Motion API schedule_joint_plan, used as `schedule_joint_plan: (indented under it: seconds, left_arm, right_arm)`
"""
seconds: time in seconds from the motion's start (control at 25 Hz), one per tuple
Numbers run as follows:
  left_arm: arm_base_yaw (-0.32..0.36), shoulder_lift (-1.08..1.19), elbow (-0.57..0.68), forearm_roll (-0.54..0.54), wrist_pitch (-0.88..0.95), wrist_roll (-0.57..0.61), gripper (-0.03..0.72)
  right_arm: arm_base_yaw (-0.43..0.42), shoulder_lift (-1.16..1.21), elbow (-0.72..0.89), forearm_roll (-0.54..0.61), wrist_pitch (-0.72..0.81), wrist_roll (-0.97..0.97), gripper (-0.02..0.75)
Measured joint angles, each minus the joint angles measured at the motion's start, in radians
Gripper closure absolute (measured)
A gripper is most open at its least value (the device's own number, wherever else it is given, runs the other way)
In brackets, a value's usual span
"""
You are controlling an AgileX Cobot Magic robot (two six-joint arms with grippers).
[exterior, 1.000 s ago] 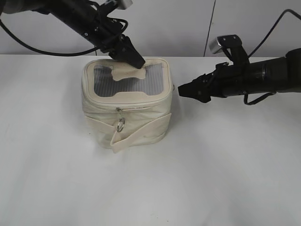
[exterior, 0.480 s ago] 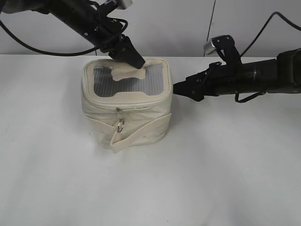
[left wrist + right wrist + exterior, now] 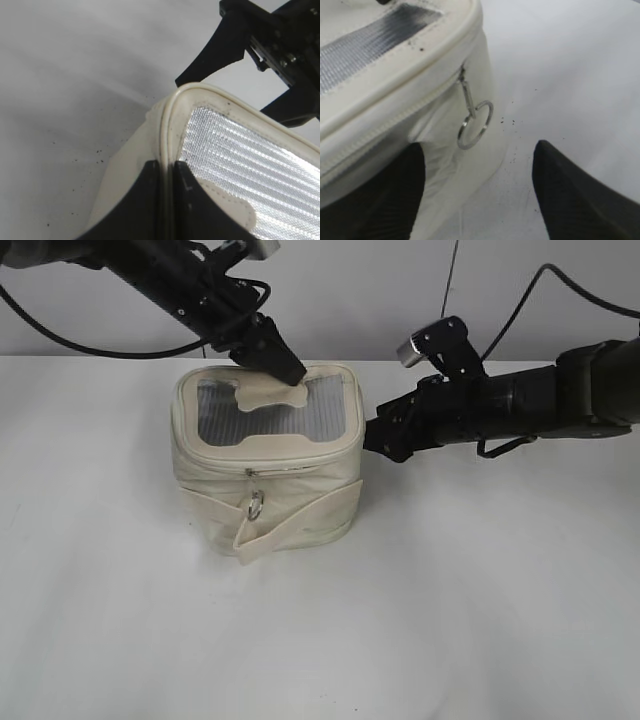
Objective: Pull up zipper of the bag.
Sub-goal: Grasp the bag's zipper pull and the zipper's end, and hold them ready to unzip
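The cream bag (image 3: 270,495) stands on the white table, its lid with a grey window and H-shaped patch (image 3: 266,392). The zipper track (image 3: 300,468) runs under the lid rim; one ring pull (image 3: 257,505) hangs at the front. My left gripper (image 3: 290,370) is shut on the lid's back rim, with the rim pinched between its fingers in the left wrist view (image 3: 166,167). My right gripper (image 3: 372,440) is open at the bag's right side. In the right wrist view a second ring pull (image 3: 475,125) hangs on the bag (image 3: 395,80), just ahead of the open fingers (image 3: 479,150).
The white table (image 3: 450,590) stretches in front and to the right of the bag. A pale wall runs behind. The bag's cream strap (image 3: 290,520) wraps the front, with a loose end pointing down.
My right arm has moved left, from a gap away to the bag's right side. The left gripper and the bag have stayed in place.
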Motion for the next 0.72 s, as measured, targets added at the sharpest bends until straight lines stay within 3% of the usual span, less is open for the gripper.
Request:
schedule_joint_plan:
  seconds: [0.28, 0.4, 0.52, 0.72]
  left_arm:
    - [0.001, 0.000, 0.000, 0.003, 0.001, -0.006, 0.644]
    - [0.001, 0.000, 0.000, 0.003, 0.001, -0.010, 0.644]
    - [0.001, 0.000, 0.000, 0.003, 0.002, -0.011, 0.644]
    - [0.001, 0.000, 0.000, 0.003, 0.004, -0.011, 0.644]
  right_arm:
    - [0.015, 0.019, -0.063, -0.010, -0.042, -0.014, 0.213]
    - [0.016, 0.045, -0.096, -0.009, -0.036, -0.015, 0.263]
    - [0.018, 0.072, -0.119, -0.004, -0.019, -0.015, 0.353]
    - [0.025, 0.083, -0.134, -0.010, -0.005, 0.011, 0.671]
